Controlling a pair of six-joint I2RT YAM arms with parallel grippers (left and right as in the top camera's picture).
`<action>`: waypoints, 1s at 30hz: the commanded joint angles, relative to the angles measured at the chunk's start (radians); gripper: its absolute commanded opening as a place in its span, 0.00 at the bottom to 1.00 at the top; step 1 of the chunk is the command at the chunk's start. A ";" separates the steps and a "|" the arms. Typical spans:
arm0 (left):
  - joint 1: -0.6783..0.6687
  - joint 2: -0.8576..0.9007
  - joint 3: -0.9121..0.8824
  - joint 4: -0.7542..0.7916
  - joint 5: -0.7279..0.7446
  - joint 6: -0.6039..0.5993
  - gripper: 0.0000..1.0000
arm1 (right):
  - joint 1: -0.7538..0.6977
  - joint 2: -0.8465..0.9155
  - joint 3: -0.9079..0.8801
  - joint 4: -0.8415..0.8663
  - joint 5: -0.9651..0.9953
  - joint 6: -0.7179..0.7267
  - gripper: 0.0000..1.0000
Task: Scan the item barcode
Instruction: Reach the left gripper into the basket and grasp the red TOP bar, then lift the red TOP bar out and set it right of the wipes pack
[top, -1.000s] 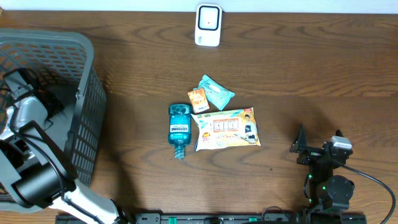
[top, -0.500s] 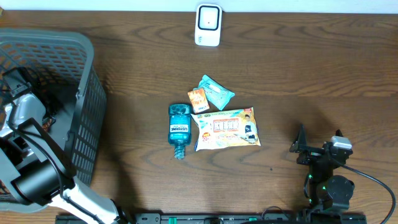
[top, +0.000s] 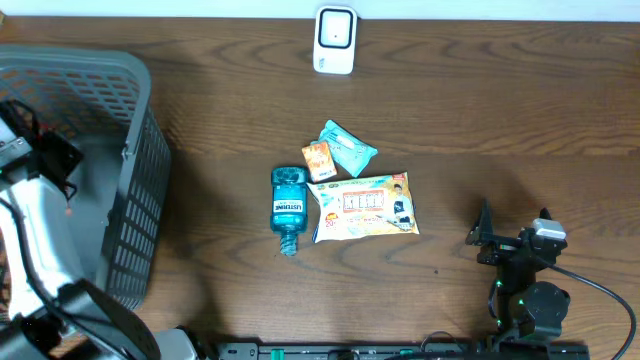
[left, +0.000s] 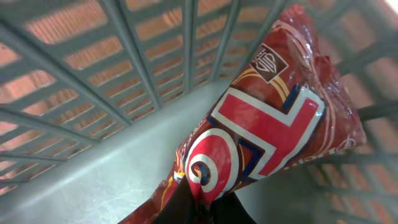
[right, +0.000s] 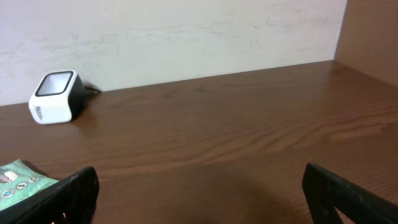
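Left wrist view. A: What is nearest the lens?

B: The left hand (left: 200, 208), its dark fingers clamped shut on the lower end of a red packet (left: 261, 130). The packet has big white shapes edged in blue and a small crest on a brown patch near the top. I cannot read any of the lettering. The packet sits inside the grey basket (left: 93, 74), with the lattice wall behind it.

A: Overhead, nearest edge?

B: The right hand (top: 483, 238) is parked above the brown surface (top: 500, 120), well apart from the goods. In the right wrist view its two fingers stand wide apart with nothing between them.

A: Mid-surface?

B: A blue bottle (top: 288, 208) lies on its side, label reading "LISTERINE". Touching its right flank is a white-and-orange snack bag (top: 365, 206), print too small to read. Just beyond are a small orange packet (top: 318, 160) and a teal packet (top: 348, 147), touching each other. The basket is on the far left.

A: Farthest?

B: The white scanner (top: 335, 40), upright at the back edge.
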 joint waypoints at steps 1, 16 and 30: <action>0.002 -0.003 0.006 -0.036 0.003 -0.089 0.07 | 0.001 -0.004 -0.003 -0.001 0.005 -0.013 0.99; -0.008 -0.194 0.006 -0.053 0.268 -0.174 0.07 | 0.001 -0.004 -0.003 -0.001 0.005 -0.013 0.99; -0.274 -0.507 0.006 -0.040 0.323 -0.210 0.07 | 0.001 -0.004 -0.003 -0.001 0.005 -0.013 0.99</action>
